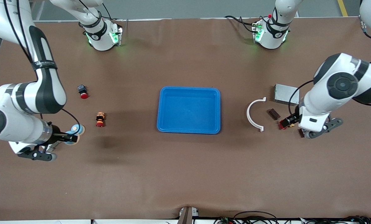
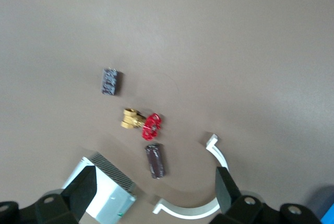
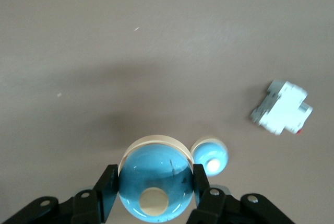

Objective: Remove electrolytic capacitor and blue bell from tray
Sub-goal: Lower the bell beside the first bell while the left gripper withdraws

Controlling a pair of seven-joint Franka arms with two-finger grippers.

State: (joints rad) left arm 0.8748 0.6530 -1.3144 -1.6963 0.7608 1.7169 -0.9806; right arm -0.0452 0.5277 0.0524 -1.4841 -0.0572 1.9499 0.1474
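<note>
The capacitor, a dark brown cylinder, lies on the table between a white curved bracket and a brass valve with a red handle. My left gripper hangs above this group, open and empty. In the left wrist view the capacitor lies ahead of the gap between the spread fingers of my left gripper. My right gripper is shut on a blue bell high over the table at the right arm's end. A second blue bell sits beside it.
A blue tray stands mid-table. Two red push buttons lie between it and the bells. A grey box and a dark block lie near the capacitor. A white breaker lies near the bells.
</note>
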